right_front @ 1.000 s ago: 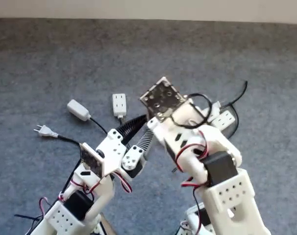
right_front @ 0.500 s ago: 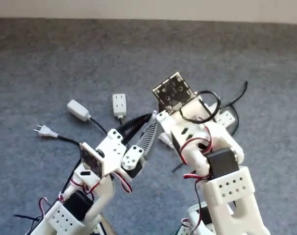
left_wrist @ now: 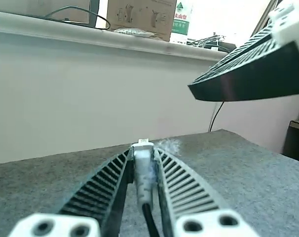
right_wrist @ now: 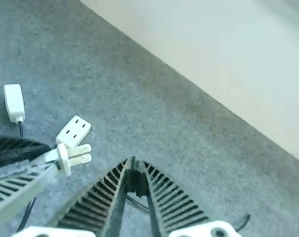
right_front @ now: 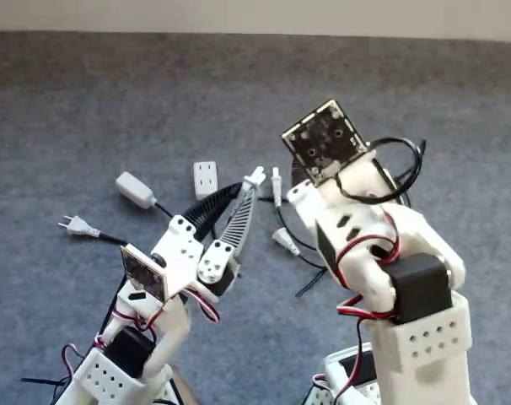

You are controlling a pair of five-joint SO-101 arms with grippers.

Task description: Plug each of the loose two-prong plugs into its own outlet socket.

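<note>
None of the plugs sits in a socket yet, so nearly the whole job is ahead of you. One white plug (left_wrist: pixel 142 168) is up off the bench (right_front: pixel 87 101), pinched tight in your left claw (right_front: pixel 248 191). Its two prongs point out past the fingertips and its cord trails back between the fingers. It hangs in the air near the white socket block (right_front: pixel 206 178), whose slots look empty.

A second plug (right_front: pixel 77 225) lies loose on the grey surface, well apart from that block, with a white adapter (right_front: pixel 136 189) between them.

Your right claw (right_wrist: pixel 133 166) is raised over the bench, close to the held plug, with its fingers pressed together. A dark sliver shows between them, and you cannot tell whether that is a cord.
</note>
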